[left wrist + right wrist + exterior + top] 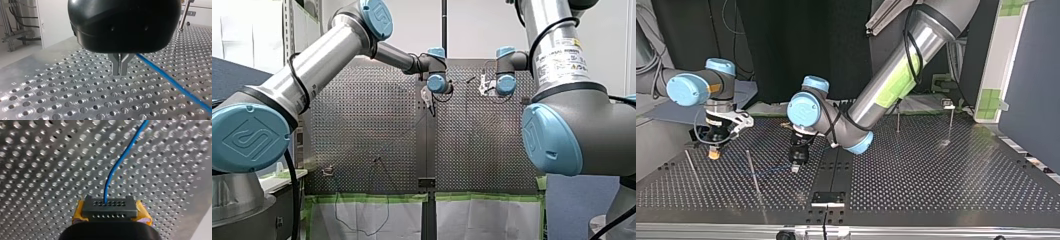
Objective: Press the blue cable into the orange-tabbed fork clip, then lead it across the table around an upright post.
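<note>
- My right arm's fingers (110, 209) are clenched on the blue cable (117, 165). In the right wrist view they show as a dark block with rows of small holes, with yellow pads (143, 214) on either side, and the cable comes out of its upper face.
- From that grip the cable rises in a gentle bend and runs away over the perforated tabletop (50, 170), lying close to the surface.
- My left arm's fingers (117, 66) are pressed together, with only a thin slit between the two metal tips. Nothing shows between them. The tips point down and hang just above the tabletop.
- In the left wrist view the cable runs just beside those fingers. It comes from under the black gripper body and lies flat along the holes. I cannot tell whether it touches the fingers.
- In the top view the cable stretches low between the two sets of fingers, my right arm's at the view's left and my left arm's nearer the middle.
- A thin upright post (752, 170) stands between the two sets of fingers, and the cable crosses its line. I cannot tell on which side it passes.
- A second post (691, 167) stands near my right arm's fingers, further to the view's left.
- Two far posts (897, 117) stand well apart from the cable, at the view's right.
</note>
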Controlling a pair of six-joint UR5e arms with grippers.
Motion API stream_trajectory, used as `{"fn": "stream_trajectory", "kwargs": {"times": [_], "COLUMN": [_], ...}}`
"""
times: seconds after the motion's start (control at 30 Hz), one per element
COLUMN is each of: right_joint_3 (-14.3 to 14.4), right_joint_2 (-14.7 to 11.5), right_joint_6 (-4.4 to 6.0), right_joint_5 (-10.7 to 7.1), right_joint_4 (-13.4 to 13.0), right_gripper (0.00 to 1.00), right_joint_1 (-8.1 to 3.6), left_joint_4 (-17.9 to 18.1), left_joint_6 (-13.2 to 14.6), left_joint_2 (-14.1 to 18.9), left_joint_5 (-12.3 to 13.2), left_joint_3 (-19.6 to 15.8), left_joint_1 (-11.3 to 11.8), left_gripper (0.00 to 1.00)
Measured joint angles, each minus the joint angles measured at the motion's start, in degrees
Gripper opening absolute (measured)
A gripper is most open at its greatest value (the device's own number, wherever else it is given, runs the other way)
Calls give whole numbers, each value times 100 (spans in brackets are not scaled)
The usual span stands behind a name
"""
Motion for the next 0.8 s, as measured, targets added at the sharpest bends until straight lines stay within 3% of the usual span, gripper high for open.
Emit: {"fn": "stream_trajectory", "kwargs": {"times": [0.2,0.27,0.3,0.33,0.37,0.4,0.43,0.47,0.67,0.8], "right_joint_3": [25,46,57,69,87,100,115,136,249,409], "right_joint_2": [97,145,168,192,224,248,272,308,498,598], "right_joint_6": [-3,-8,-11,-13,-18,-21,-24,-28,-38,-11], "right_joint_5": [-11,-12,-12,-12,-12,-12,-10,-8,11,25], "right_joint_4": [-1,-5,-6,-7,-8,-11,-15,-19,-51,-215], "right_gripper": [0,0,0,0,0,0,0,0,0,0], "right_joint_1": [16,21,23,24,27,29,32,34,44,47], "left_joint_4": [-7,-8,-10,-13,-18,-24,-30,-40,-194,-356], "left_joint_6": [8,23,31,39,48,53,57,58,56,66], "left_joint_2": [-1,-1,0,0,-1,0,1,0,3,3], "left_joint_5": [27,77,100,119,137,146,153,159,86,-66], "left_joint_3": [0,-2,-1,-1,-2,-4,-7,-18,-56,-58], "left_joint_1": [-1,-6,-9,-13,-18,-22,-27,-33,-51,-53], "left_gripper": [4,24,24,49,62,62,77,98,98,98]}}
